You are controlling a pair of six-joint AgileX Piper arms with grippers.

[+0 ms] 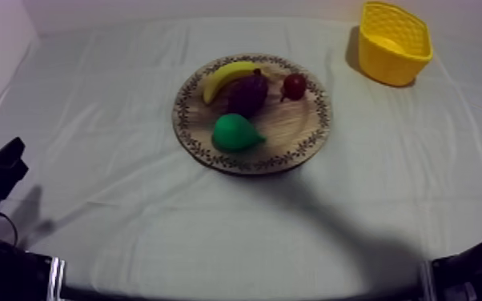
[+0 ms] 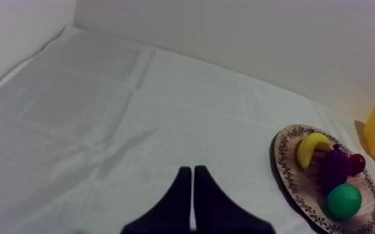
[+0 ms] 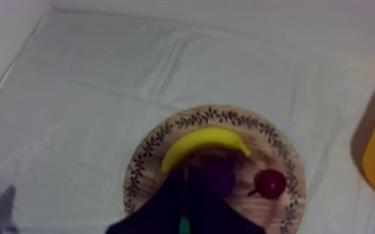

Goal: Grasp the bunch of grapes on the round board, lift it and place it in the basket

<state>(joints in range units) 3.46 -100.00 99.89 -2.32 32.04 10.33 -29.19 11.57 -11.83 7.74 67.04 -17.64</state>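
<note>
1. The light in the room is soft and rather dim. It falls from above, and nothing on the cloth [image 1: 132, 208] glares.
2. A broad dark shadow spreads over the cloth from the near side of the board [image 1: 296, 124] towards the right near corner.
3. The board throws a narrow dark band of shadow along its near edge.
4. The basket [image 1: 392, 48] casts a shadow on the cloth, on the side towards the board.
5. A thin grey shadow streaks the cloth near its left edge.
6. In the left wrist view, the wall [image 2: 227, 43] and the cloth look paler and unevenly lit.
7. In the right wrist view, everything looks duller, with a faint purple cast.
</note>
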